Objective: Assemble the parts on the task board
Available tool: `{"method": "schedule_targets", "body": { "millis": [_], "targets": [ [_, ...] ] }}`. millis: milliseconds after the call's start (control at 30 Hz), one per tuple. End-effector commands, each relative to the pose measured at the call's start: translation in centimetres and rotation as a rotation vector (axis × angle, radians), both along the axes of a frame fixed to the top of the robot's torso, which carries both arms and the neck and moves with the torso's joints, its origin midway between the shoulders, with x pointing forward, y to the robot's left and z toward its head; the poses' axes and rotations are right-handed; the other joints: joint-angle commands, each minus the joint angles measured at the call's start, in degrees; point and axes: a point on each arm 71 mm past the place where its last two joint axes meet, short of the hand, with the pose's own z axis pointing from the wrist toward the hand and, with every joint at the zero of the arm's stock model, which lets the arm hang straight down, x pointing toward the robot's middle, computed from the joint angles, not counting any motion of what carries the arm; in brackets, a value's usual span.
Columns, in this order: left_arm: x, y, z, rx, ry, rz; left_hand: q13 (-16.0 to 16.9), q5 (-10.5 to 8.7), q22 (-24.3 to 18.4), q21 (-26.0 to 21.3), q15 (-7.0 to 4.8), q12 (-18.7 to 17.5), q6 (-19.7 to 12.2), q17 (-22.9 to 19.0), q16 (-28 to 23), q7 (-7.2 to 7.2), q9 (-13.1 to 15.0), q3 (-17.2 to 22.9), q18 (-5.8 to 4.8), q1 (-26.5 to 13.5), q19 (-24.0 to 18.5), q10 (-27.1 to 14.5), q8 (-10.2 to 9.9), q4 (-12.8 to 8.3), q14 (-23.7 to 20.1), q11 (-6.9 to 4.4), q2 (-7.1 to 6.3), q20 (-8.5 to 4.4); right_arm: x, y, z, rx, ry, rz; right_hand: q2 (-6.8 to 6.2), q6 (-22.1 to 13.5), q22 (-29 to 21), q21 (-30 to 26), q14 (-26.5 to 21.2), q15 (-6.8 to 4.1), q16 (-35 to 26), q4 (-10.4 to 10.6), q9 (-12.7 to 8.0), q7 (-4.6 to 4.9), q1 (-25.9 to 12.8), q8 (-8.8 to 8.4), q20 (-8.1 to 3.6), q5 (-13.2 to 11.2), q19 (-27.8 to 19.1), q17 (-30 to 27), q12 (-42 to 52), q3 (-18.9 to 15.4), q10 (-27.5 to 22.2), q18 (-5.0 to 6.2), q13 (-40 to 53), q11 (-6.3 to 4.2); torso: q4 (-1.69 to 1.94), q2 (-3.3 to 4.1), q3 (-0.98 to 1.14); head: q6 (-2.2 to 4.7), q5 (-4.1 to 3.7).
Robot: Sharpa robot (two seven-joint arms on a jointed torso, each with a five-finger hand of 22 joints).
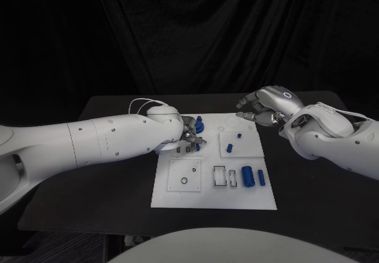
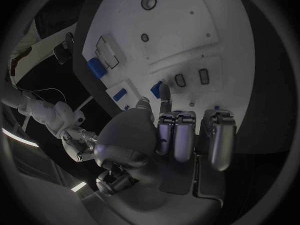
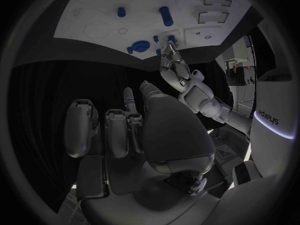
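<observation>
- Board (image 1: 213, 194): smooth matt white, probably plastic.
- Parts (image 1: 248, 176): glossy blue plastic.
- Hands (image 1: 267, 107): silvery metallic sheen.
- Table (image 1: 316, 192): matt black.
- Backdrop (image 1: 189, 44): black cloth, folded.

A black table (image 1: 316, 186) fills the middle of the scene, its dark top bare to the left and right. Behind its far edge hangs a black curtain (image 1: 189, 44) in soft vertical folds, covering the whole background. Beyond the table's near edge lies a patch of dim floor (image 1: 55, 244).
</observation>
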Motion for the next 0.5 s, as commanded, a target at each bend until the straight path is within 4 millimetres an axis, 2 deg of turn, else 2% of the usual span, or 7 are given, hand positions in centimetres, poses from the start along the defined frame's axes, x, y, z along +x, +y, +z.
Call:
{"method": "schedule_targets", "body": {
  "millis": [33, 267, 500],
  "targets": [
    [-0.05, -0.29, -0.08, -0.010, -0.002, -0.006, 14.90, 0.59, 10.26, -0.34, -0.42, -0.25, 0.29, 15.09, 0.15, 0.07, 0.15, 0.51, -0.38, 0.86, 2.21, 6.05, -0.57, -0.22, 6.16, -0.54, -0.31, -0.33, -0.01, -0.02, -0.13, -0.004, 0.005, -0.002, 0.09, 0.34, 10.93, -0.14, 4.72, 0.31, -0.36, 0.03, -0.07, 0.06, 0.46, -0.25, 0.30, 0.18, 1.04, 10.17, -0.37, -0.01, 4.63, 0.42, 13.84, 0.42, 0.12, -0.01, 0.03, 0.01, -0.32],
    [0.06, -0.31, -0.33, -0.006, 0.003, -0.004, 14.90, 0.88, 10.12, -0.43, -0.44, -0.25, 0.37, 15.09, 0.15, 0.07, 0.28, 0.80, -0.34, 1.23, 2.09, 6.05, -0.98, -0.43, 6.16, -0.55, -0.40, -0.35, 0.02, 0.00, -0.16, -0.005, 0.007, -0.002, 0.09, 0.43, 10.90, -0.26, 4.70, 0.36, -0.47, 0.05, -0.10, 0.07, 0.48, -0.24, 0.33, 0.32, 1.01, 10.07, -0.46, 0.01, 4.55, 0.44, 13.76, 0.47, -0.01, 0.02, 0.02, 0.01, -0.37],
    [0.11, -0.21, -0.53, 0.001, 0.009, -0.002, 14.90, 1.07, 10.01, -0.54, -0.48, -0.25, 0.42, 15.09, 0.15, 0.04, 0.53, 1.57, -0.30, 2.07, 2.00, 6.05, -1.73, -0.96, 6.16, -0.57, -0.47, -0.38, 0.03, -0.03, -0.18, -0.007, 0.009, -0.002, 0.11, 0.49, 10.87, -0.37, 4.68, 0.38, -0.55, 0.07, -0.12, 0.07, 0.48, -0.23, 0.35, 0.39, 0.97, 10.00, -0.52, 0.02, 4.50, 0.46, 13.71, 0.51, 0.06, 0.03, -0.03, 0.01, -0.60]
  ]
}}
